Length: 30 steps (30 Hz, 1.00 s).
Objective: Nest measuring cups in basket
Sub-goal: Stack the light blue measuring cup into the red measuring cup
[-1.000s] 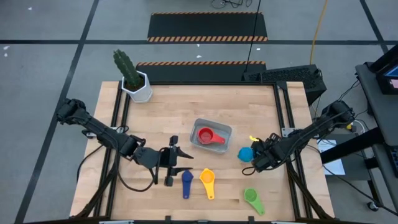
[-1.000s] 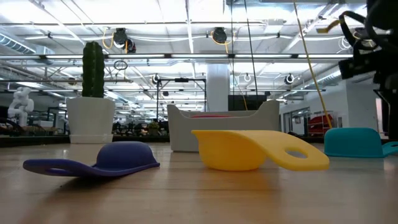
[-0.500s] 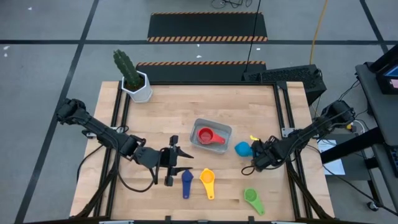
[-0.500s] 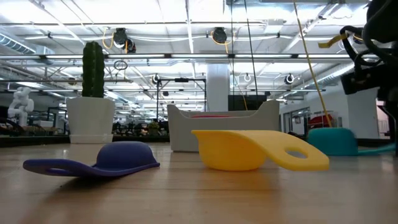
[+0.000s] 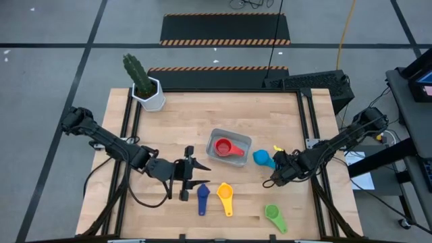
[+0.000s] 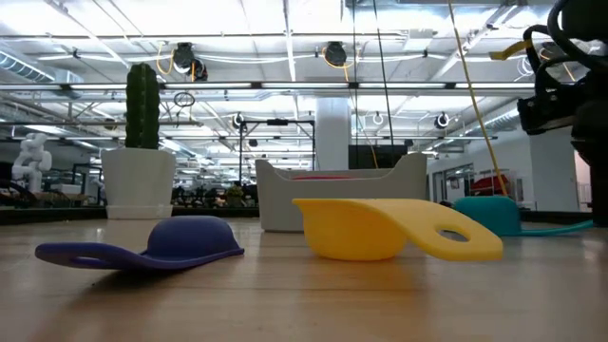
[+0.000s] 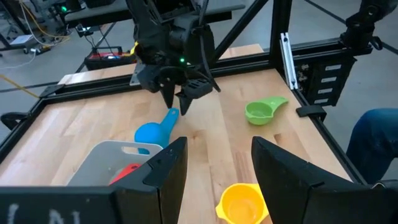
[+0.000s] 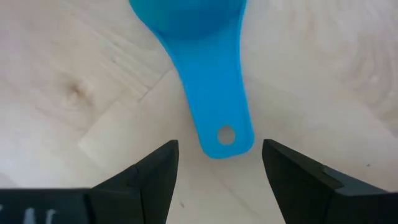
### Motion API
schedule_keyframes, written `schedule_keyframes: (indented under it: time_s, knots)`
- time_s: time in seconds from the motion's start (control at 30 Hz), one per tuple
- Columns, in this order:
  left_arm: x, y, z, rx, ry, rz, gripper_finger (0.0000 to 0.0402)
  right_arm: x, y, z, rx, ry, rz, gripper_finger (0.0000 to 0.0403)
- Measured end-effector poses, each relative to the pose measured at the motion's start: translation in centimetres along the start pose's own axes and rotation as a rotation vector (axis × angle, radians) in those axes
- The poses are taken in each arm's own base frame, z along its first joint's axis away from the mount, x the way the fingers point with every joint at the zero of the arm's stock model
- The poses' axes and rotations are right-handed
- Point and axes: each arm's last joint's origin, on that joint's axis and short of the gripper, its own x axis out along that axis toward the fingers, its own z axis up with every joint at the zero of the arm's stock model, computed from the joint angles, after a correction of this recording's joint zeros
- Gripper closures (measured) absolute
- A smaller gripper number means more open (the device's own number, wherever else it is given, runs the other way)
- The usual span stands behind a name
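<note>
The pale basket (image 5: 213,136) stands mid-table with a red cup (image 5: 225,147) in it. A light blue cup (image 5: 262,158) lies bowl-down on the table just right of the basket. My right gripper (image 8: 217,168) points steeply down over its handle, open, with one finger on each side of the handle's free end (image 8: 225,138). Near the front lie a navy cup (image 5: 202,198) bowl-down, a yellow cup (image 5: 225,198) and a green cup (image 5: 275,216). My left gripper (image 5: 192,177) hovers open left of the navy cup, with nothing between its fingers. My right gripper comes from above at the light blue cup's handle end (image 8: 239,146), fingers across the handle. A gap shows on each side, and I cannot tell whether a finger touches it. The cup lies flat on the table.
A white pot with a cactus (image 5: 150,94) stands at the far left corner. Black frame rails (image 5: 307,128) run along the table's left and right sides. Bare wood lies between the basket and the far edge.
The light blue cup has slid a short way along the table toward the basket, staying bowl-down. My right gripper has rolled and tipped at the wrist while staying over the cup's handle. Its fingers have kept the same gap.
</note>
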Motion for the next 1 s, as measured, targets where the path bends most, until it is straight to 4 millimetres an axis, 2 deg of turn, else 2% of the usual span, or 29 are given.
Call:
schedule_keyframes:
  time_s: [0.23,0.57,0.77,1.0]
  knots:
    - [0.0,-0.1,0.0,-0.002,0.001,-0.032,0.0220,-0.2,-0.1,0.0,0.025,-0.007,0.009,0.0177]
    - [0.0,-0.1,-0.1,-0.011,0.007,-0.033,0.0220,-0.4,0.0,-0.4,-0.187,-0.109,-0.014,0.0177]
    - [0.0,-0.1,-0.3,-0.029,0.034,-0.031,0.0220,-0.7,0.3,-1.6,-0.482,-0.200,-0.036,0.0177]
    - [0.0,-0.1,-0.3,-0.047,0.033,-0.027,0.0220,-1.3,0.7,-3.8,-1.003,-0.369,-0.093,0.0177]
